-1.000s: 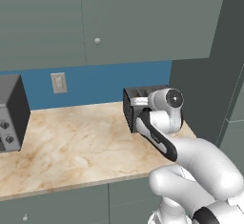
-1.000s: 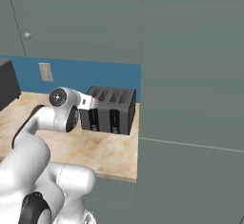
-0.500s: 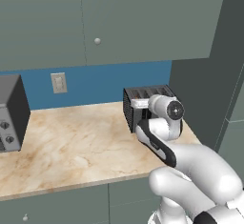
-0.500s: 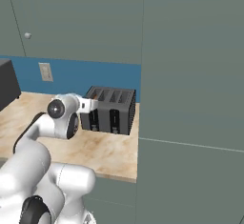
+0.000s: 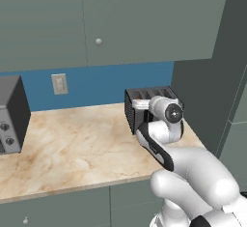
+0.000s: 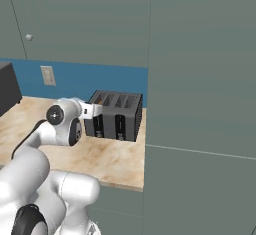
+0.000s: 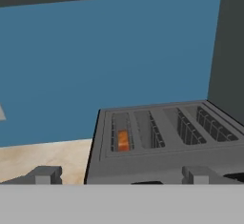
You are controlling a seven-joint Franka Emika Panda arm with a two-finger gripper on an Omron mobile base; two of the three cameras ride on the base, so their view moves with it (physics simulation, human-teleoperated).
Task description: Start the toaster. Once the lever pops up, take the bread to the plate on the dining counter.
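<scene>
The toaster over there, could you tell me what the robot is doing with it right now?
The arm has its open gripper right at the front of the toaster, which sits at the counter's end by the blue wall. The bread sits low in the leftmost slot in the hand view. Nothing is held, and the toast has not been taken out.

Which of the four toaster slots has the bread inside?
In the hand view, the leftmost slot of the toaster: an orange-brown bread edge shows there; the others look empty.

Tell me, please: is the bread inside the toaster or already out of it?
Inside. In the hand view the bread sits low in the leftmost slot of the toaster; just an orange-brown patch shows below the slot's rim.
</scene>
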